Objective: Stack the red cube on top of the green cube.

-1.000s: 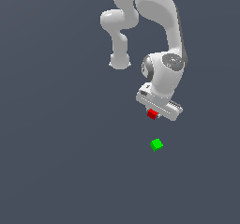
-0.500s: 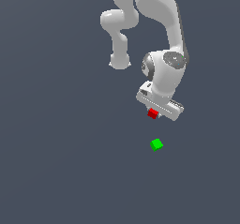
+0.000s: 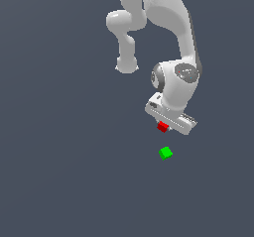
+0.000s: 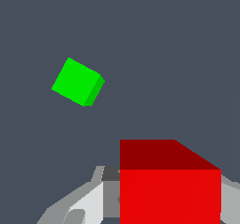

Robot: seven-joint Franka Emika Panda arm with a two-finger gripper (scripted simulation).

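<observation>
Red, the tiny plain cube (image 3: 162, 127) sits clamped between the jaws of the white robot gripper (image 3: 165, 127), near but not above the 1 tiny bright green cube (image 3: 165, 153) mid-desk, so centre squarely overhead before lowering.

You've got a flat, matt red cube (image 4: 169, 190) and green cube (image 4: 77, 82) on a smooth matt grey tabletop (image 3: 59, 171), with slightly glossy white arm (image 3: 168, 18) shells.
</observation>
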